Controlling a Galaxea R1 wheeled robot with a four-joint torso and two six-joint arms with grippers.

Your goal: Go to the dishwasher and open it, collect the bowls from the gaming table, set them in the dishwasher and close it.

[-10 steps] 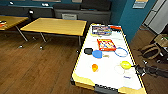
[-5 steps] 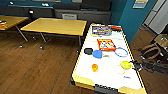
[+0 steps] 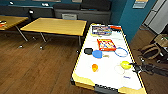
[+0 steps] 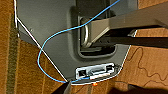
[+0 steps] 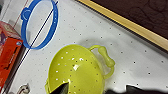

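The gaming table (image 3: pixel 107 77) has a white top and a yellow rim. On it sit a black bowl (image 3: pixel 88 51), a blue bowl (image 3: pixel 97 53), a small orange bowl (image 3: pixel 94 67) and a yellow-green perforated bowl (image 3: pixel 125 65) with a loop handle. My right gripper (image 3: pixel 132 66) reaches in from the right, at the yellow-green bowl's edge. In the right wrist view the gripper (image 5: pixel 96 90) is open, one fingertip (image 5: pixel 62 88) over the bowl (image 5: pixel 75 70). My left gripper (image 4: pixel 97 89) is open, low beside my own base above the floor. The dishwasher is out of view.
An orange box (image 3: pixel 106 44), a game box (image 3: pixel 101 30), a blue ring (image 3: pixel 121 52) and a white ring (image 3: pixel 119 69) also lie on the table. Yellow wooden tables (image 3: pixel 56 26) stand to the left, and bags (image 3: pixel 150 51) lie on the floor to the right.
My right arm has reached a little further left over the table, toward the yellow-green bowl. The things on the table have not moved.
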